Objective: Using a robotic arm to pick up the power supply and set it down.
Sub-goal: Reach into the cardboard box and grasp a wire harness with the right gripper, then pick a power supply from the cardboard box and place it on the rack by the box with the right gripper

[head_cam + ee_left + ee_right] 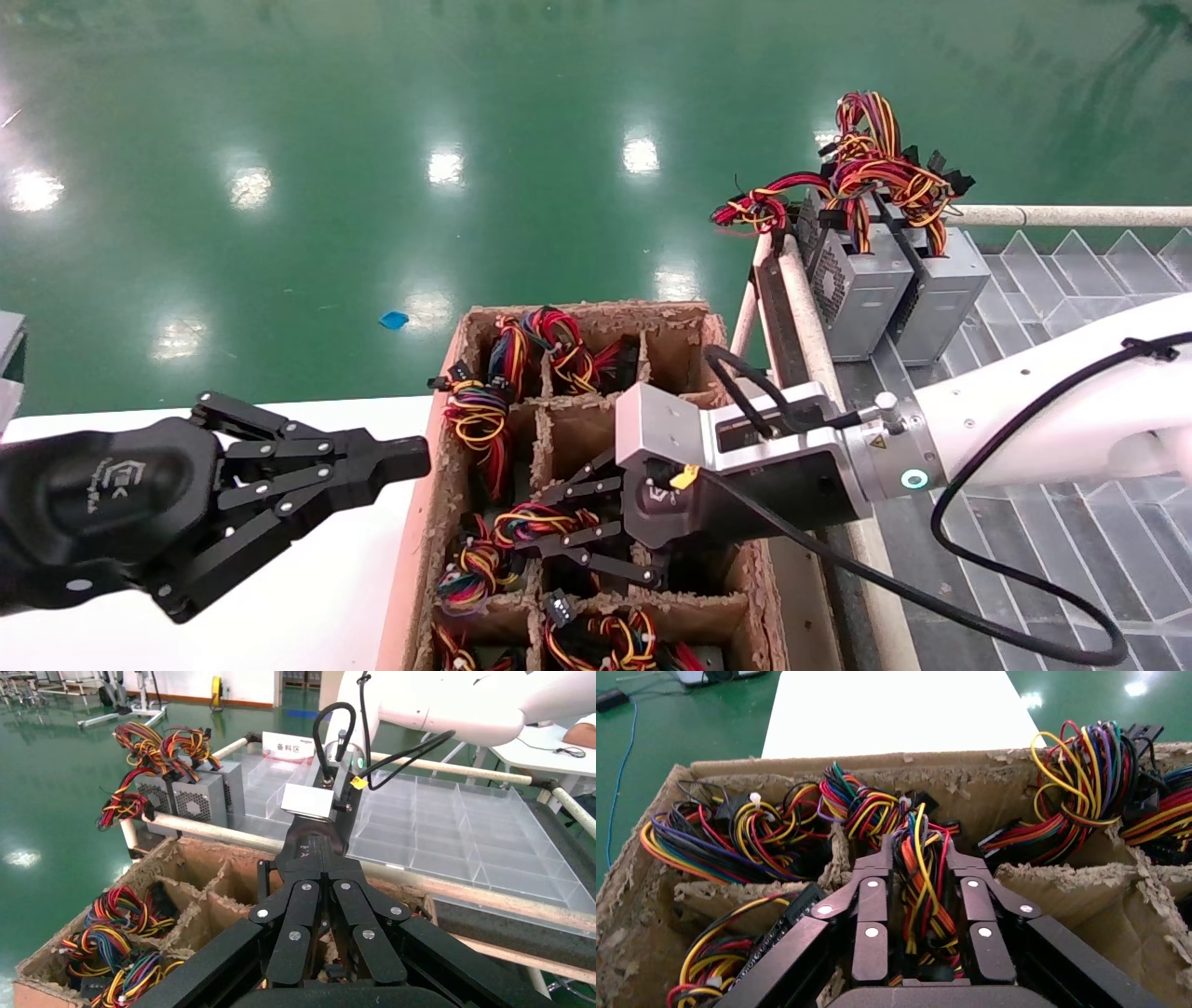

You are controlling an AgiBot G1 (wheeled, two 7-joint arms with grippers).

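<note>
My right gripper (551, 522) reaches down into a middle compartment of the brown cardboard divided box (421, 540). Its fingers are closing on a tied bundle of red, yellow, orange and black wires (921, 881) belonging to a power supply; the grey body below is hidden. In the right wrist view the bundle fills the gap of the right gripper (916, 855). Two more grey power supplies (857, 289) stand on the rack at the right. My left gripper (410, 457) hovers shut and empty over the white table, left of the box.
Other compartments hold more wire bundles (480, 419). A clear plastic divided tray (1071, 280) with a tubular rail (1071, 216) lies to the right of the box. The white table (317, 596) is at the left and the green floor (372, 140) beyond.
</note>
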